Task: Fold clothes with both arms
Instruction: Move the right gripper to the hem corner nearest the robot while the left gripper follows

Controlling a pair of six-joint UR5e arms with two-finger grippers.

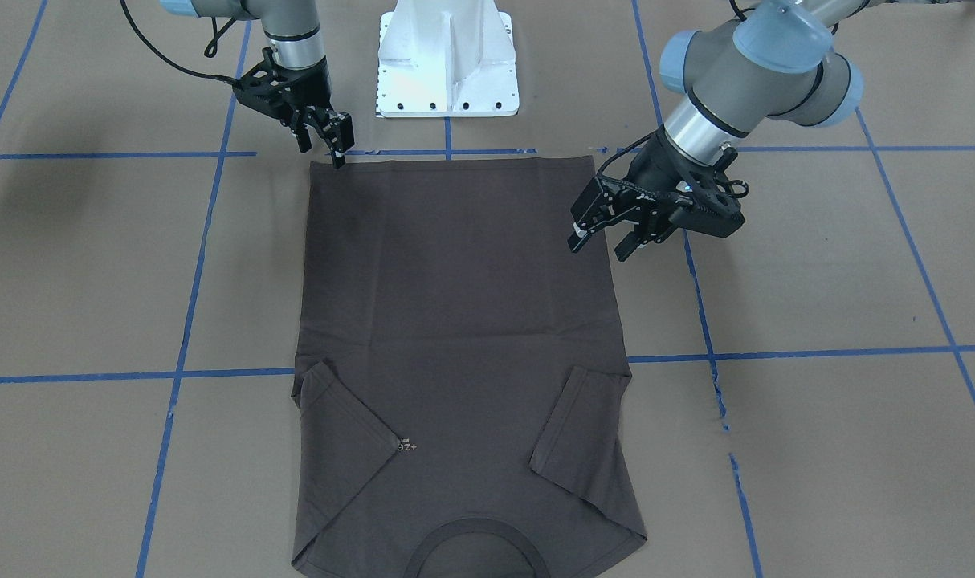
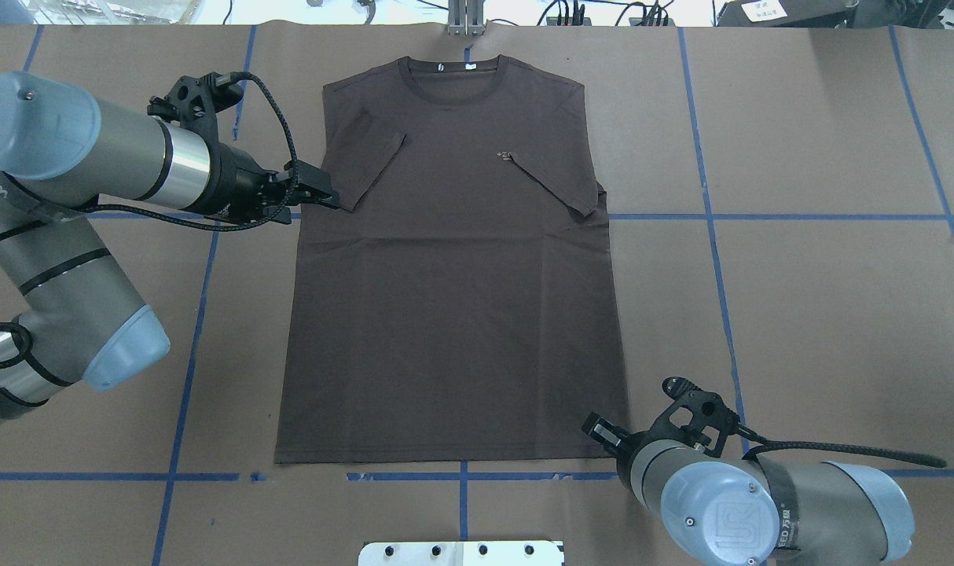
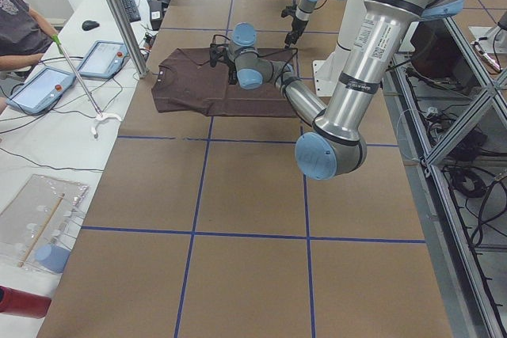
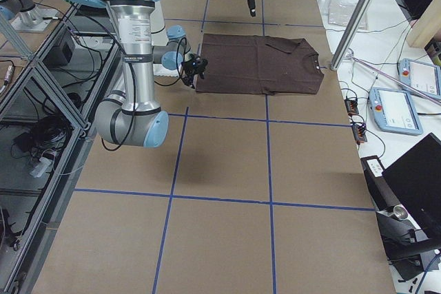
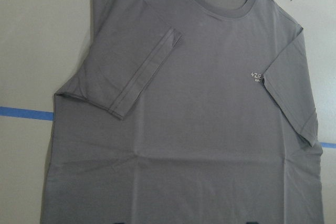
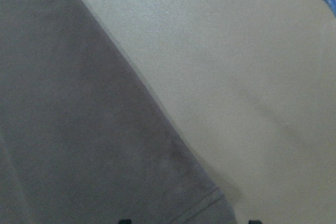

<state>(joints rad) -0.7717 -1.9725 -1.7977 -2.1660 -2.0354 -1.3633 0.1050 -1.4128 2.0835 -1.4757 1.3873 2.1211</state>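
The dark grey-brown T-shirt (image 1: pixel 455 321) lies flat on the table, collar away from the robot and both sleeves folded in over the body (image 2: pixel 453 314). My left gripper (image 1: pixel 601 241) is open and empty. It hovers above the shirt's edge on my left, near the folded sleeve (image 2: pixel 324 195). The left wrist view looks down on the collar, sleeves and chest lettering (image 5: pixel 256 75). My right gripper (image 1: pixel 321 152) is open and empty, low over the hem corner on my right (image 2: pixel 603 431). The right wrist view shows that corner (image 6: pixel 205 203) close up.
The white pedestal base (image 1: pixel 447 64) stands just behind the hem. Blue tape lines (image 1: pixel 190 265) cross the brown table cover. An operator's bench with tablets (image 3: pixel 47 85) and a metal pole (image 3: pixel 119 17) lie beyond the collar end.
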